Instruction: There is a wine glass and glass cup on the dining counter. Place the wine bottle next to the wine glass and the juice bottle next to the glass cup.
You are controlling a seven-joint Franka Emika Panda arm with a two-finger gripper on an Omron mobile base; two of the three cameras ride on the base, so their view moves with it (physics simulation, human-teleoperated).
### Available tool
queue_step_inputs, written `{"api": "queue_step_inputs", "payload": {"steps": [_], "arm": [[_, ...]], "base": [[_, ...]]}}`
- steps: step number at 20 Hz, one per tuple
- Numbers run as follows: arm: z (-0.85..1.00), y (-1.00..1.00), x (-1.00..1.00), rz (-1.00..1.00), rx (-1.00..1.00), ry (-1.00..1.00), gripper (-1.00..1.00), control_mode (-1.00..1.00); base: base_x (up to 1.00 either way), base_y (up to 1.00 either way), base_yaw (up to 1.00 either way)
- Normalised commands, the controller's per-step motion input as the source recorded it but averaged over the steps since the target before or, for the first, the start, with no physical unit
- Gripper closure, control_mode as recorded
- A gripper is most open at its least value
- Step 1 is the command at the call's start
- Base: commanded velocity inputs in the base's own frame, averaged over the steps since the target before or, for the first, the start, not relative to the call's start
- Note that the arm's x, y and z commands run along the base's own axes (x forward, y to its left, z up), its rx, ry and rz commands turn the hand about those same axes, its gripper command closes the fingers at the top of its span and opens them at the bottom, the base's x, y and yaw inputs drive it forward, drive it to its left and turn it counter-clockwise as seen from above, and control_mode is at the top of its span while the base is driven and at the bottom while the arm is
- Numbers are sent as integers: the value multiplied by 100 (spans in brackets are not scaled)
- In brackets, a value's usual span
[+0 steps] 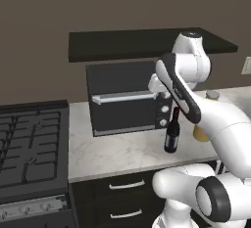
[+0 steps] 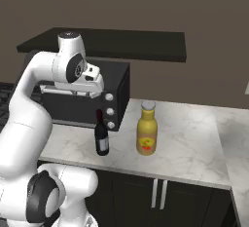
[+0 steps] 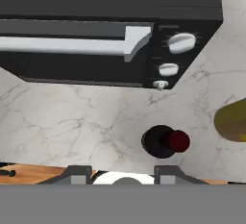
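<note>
The wine bottle [image 1: 171,136] [image 2: 101,141], dark with a red capped neck, stands upright on a marbled wall counter [image 2: 189,138] in front of a black toaster oven. In the hand view I look straight down on its red cap [image 3: 178,141]. My gripper [image 3: 124,172] [image 2: 93,93] hangs above the bottle and slightly in front of it and to its left, open, with nothing between its fingers. The yellow-orange juice bottle [image 2: 147,133] [image 3: 233,119] stands upright just right of the wine bottle; in the left base view my arm partly covers the juice bottle [image 1: 198,134]. The dining counter, wine glass and glass cup are out of view.
The toaster oven [image 1: 127,97] [image 2: 114,92] sits against the wall right behind the wine bottle, its knobs [image 3: 181,42] facing me. A black shelf [image 1: 142,43] hangs above it. A gas stove [image 1: 29,144] lies to the left. Bare counter stretches right of the juice bottle.
</note>
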Motion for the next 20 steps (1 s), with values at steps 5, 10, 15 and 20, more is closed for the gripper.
{"api": "queue_step_inputs", "payload": {"steps": [5,10,15,20], "arm": [[-3,-21,-38,-8,7,-6,-100,-100],[-1,-55,-56,-47,23,-6,-100,-100],[-22,-59,-10,-29,32,7,-100,-100],[-2,-71,0,-24,30,1,-100,-100]], "base": [[0,0,0],[0,0,0],[0,0,0],[0,0,0]]}}
